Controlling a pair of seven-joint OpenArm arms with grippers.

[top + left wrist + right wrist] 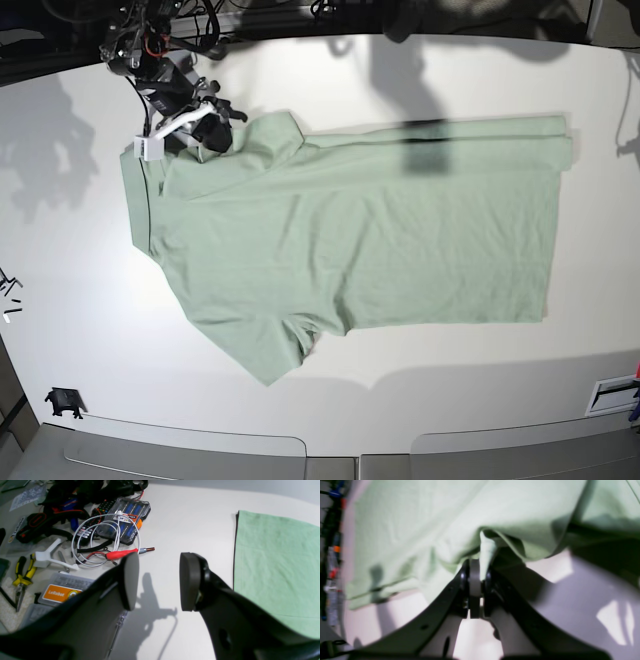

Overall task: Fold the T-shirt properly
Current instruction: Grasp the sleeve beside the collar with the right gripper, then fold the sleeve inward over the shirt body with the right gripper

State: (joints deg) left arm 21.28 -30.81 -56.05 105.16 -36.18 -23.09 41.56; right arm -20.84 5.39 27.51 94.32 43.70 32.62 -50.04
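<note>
Bright overhead light casts hard shadows on the table [80, 300]; right wrist view is blurred.
</note>
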